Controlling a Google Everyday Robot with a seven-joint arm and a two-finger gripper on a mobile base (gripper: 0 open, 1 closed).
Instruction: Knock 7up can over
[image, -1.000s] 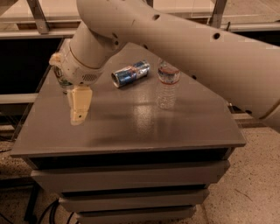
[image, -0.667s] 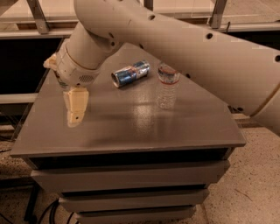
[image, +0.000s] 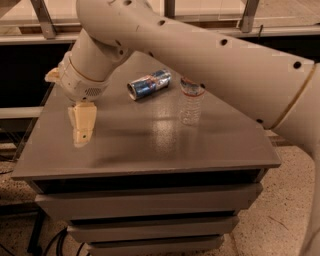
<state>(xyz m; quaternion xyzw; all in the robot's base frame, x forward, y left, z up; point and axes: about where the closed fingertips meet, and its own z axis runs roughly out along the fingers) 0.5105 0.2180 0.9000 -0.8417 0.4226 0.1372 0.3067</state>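
The 7up can cannot be made out anywhere in this view, while the cream-coloured gripper (image: 81, 139) points downward over the grey table (image: 150, 150), at 9 o'clock from its centre, near the left edge.

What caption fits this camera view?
Gripper hangs over the gray table; a blue-and-silver can lies on its side near an upright water bottle.

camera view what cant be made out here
- 7up can: none shows; the arm covers the back left of the table, where it might stand.
- water bottle: its cap is hidden behind the arm.
- the arm: cut off by the top and right edges.
- the gripper: hangs over the table's left side, with its far face turned away.
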